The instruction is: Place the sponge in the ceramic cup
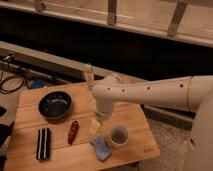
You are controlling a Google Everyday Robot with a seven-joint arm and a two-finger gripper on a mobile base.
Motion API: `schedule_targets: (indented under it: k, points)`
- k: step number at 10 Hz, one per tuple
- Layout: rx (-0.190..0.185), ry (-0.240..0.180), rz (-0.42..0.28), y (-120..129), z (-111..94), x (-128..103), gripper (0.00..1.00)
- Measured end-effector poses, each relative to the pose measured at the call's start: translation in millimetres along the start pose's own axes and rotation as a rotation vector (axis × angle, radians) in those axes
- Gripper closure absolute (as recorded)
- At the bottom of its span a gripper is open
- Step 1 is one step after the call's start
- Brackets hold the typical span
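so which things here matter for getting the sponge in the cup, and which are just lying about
For the job: sponge, ceramic cup right of it, gripper over the table just behind the sponge.
Lying about: dark bowl, striped block, red oblong item, small bottle.

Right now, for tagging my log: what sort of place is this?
Probably a test station: a wooden table holding bowl, cup and sponge, cables beside it, the hand hanging near the sponge.
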Motion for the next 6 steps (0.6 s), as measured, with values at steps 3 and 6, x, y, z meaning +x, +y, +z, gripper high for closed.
schedule_targets:
  k: [3, 6]
  points:
    - [-0.068, -0.03, 0.006, 23, 38, 9, 0.2]
    - [-0.122, -0.038, 0.022, 34, 71, 14, 0.2]
